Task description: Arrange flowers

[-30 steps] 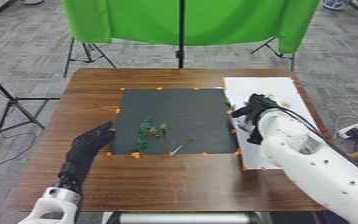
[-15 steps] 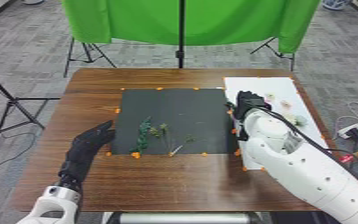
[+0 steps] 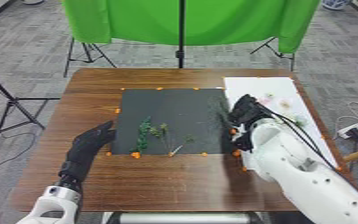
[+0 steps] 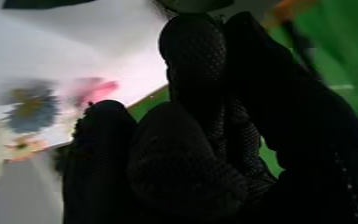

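Along the seam where a dark mat [image 3: 180, 112] meets a white sheet [image 3: 249, 85], the right robot hand [image 3: 249, 112] hangs low. From where I stand, its fingers are nearly closed, curled in, and seem to pinch a feathery sprig [image 3: 218, 109], dark green against the mat's right edge; the exact grip is hard to make out. Lower on the mat lie a long leafy stem [image 3: 143, 132], some thin stems [image 3: 165, 132] and a pale stick [image 3: 177, 149]. On the sheet rest a pink flower [image 4: 98, 91], a blue flower [image 4: 33, 111] and a small orange bloom [image 4: 23, 147], close together. The left robot hand [image 3: 91, 139] is at the mat's left side, fingers loosely extended, holding nothing.

Placing the sprig looks like the step in hand, with the arrangement probably in its early stages. So fine a stem could twist or slip from those bulky gloved fingertips. Its fronds might catch on the glove at release and drag it askew, and a low sweep across the sheet could knock the blooms.
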